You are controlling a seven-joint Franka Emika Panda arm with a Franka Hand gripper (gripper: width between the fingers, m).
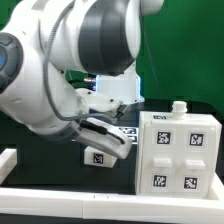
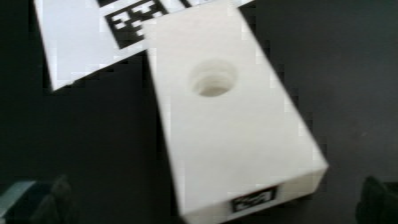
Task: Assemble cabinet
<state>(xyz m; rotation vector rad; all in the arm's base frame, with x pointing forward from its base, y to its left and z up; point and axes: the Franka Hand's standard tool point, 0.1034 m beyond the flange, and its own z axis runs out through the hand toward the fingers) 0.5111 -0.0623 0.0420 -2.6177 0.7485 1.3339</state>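
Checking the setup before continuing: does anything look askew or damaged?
Nothing looks damaged or spilled. The white block with a round hole lies skewed to the marker board, overlapping its edge in the wrist view. The cabinet stands upright.

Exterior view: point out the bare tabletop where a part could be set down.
Bare black table lies between the front border rail and the small white block, to the exterior view's left of the cabinet. Crowded behind: the tool hangs over the block, beside the marker board.
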